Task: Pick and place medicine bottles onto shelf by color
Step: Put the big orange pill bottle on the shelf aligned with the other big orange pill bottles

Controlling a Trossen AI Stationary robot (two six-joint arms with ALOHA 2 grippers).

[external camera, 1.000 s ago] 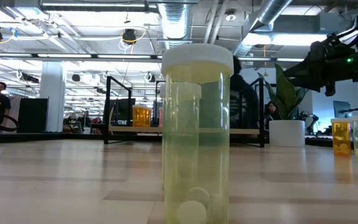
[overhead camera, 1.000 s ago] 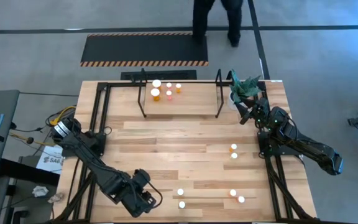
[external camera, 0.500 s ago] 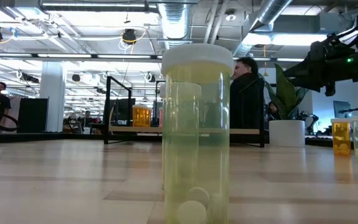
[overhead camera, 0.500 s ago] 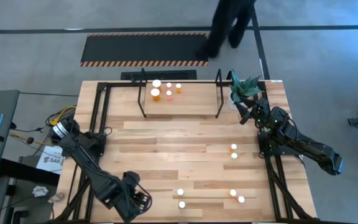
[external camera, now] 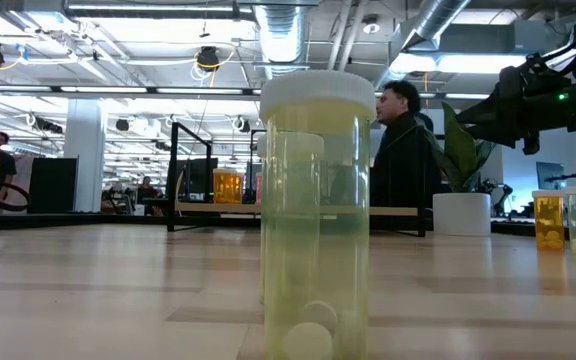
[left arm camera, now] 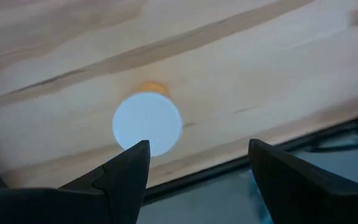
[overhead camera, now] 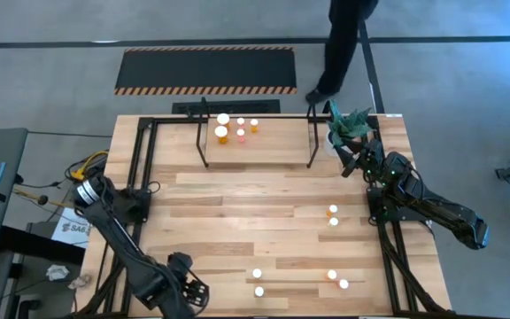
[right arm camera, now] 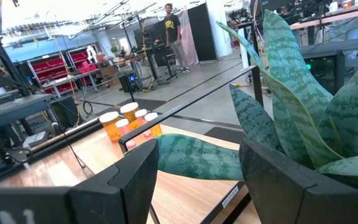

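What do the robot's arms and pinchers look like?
Both arms are dark, chunky and jointed, with thin cables along them. The left end effector and the right end effector each have two flat, black, pointed fingers.

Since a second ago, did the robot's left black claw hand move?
Yes. In the high view the left gripper slid left, away from the white-capped bottle near the table's front edge.
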